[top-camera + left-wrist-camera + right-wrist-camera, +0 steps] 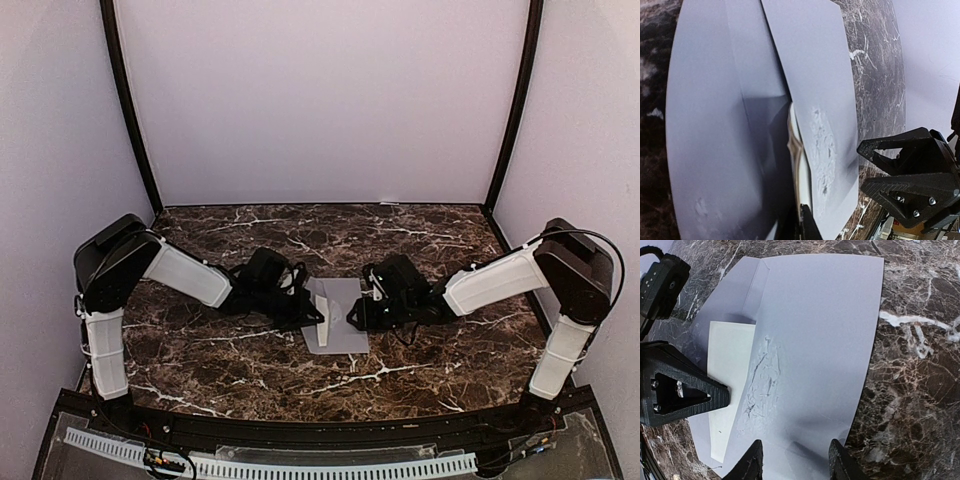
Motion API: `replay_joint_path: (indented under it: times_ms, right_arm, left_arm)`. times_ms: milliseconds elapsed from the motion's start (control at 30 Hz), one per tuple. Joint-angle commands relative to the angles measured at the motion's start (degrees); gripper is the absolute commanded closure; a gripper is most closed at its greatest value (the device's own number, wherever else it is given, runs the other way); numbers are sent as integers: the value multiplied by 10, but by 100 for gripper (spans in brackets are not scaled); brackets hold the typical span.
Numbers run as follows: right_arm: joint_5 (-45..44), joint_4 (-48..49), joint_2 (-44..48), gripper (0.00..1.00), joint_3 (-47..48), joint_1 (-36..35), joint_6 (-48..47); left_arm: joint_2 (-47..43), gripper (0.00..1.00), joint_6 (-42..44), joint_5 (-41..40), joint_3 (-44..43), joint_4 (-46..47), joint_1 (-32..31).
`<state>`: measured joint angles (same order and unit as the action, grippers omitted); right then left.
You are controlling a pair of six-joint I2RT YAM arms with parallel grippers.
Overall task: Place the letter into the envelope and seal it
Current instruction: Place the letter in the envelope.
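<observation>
Lying flat at the middle of the bench: one envelope, plain light grey, between the two arms.

Item 1, envelope. Its open side faces the left arm. The top sheet shows a patch of fine creases near that opening. A further grey panel spreads out on the bench beyond the opening.

Item 2, letter. A cream sheet, partly entered into the envelope. One long side is hidden under the grey top sheet; the rest lies exposed over the spread grey panel. From the left wrist view it appears edge-on as a thin cream strip with a dark line, sitting in the mouth of the envelope.

Item 3, left end effector. Fingers pressed together, pinching the exposed part of the letter. Seen from the right wrist, one black triangular finger lies over the cream sheet with its tip close to the envelope's opening.

Item 4, right end effector. Fingers spread apart, nothing gripped between them. The tips stand at the envelope's edge on the right arm's side, with grey paper showing between them. Whether they touch the paper cannot be told.

Item 5, bench. Dark brown marble pattern with white veins, enclosed by pale backdrop walls.
</observation>
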<state>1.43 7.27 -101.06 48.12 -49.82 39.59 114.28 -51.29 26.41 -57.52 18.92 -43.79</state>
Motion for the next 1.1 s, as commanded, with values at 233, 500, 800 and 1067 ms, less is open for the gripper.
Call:
replay_joint_path:
  times_ms: [233, 500, 800, 1067]
  right_arm:
    - [-49, -27, 24, 55, 8, -5, 4]
    - [-67, -51, 66, 50, 6, -4, 0]
    - [-60, -52, 74, 46, 9, -1, 5]
    - [-24, -14, 63, 47, 1, -1, 27]
  left_arm:
    - [-26, 79, 71, -75, -37, -115, -3]
    - [-78, 60, 111, -136, -40, -183, -3]
    - [-97, 48, 133, -174, -50, -237, -5]
    - [-92, 52, 156, -185, -66, -245, -7]
